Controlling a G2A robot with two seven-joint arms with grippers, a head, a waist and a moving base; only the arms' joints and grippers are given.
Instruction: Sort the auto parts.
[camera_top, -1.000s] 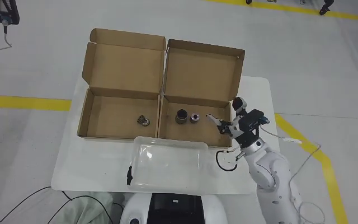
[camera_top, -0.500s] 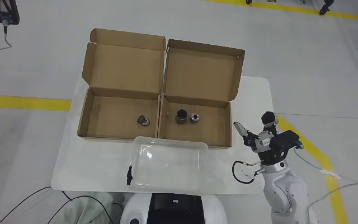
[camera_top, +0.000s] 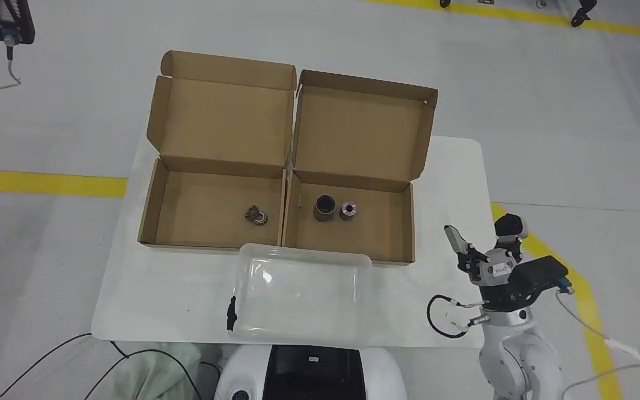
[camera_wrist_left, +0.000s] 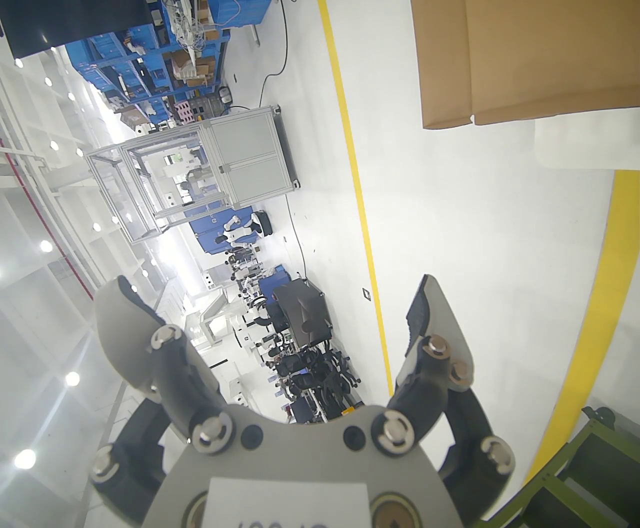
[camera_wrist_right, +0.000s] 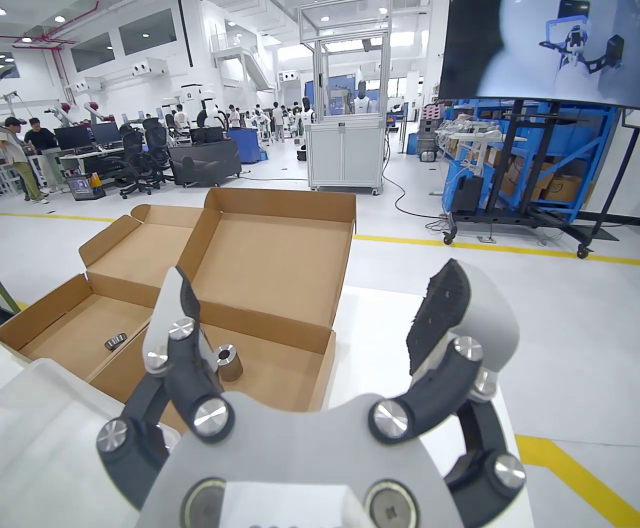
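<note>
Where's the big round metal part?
In the top view, the metal cylinder sits in the right box, near its left wall, beside a smaller part.

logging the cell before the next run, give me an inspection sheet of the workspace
surface: white table, no spills seen
job's things: left box holds one small part; right box holds a cylinder and a smaller part; clear bin in front of both
clutter: dark item at the bin's edge, cannot tell what
grippers: right gripper open, empty, near the table's right edge; left gripper open, empty
cables: black loop by the right wrist; cables on the floor
surroundings: yellow floor lines; workshop beyond
</note>
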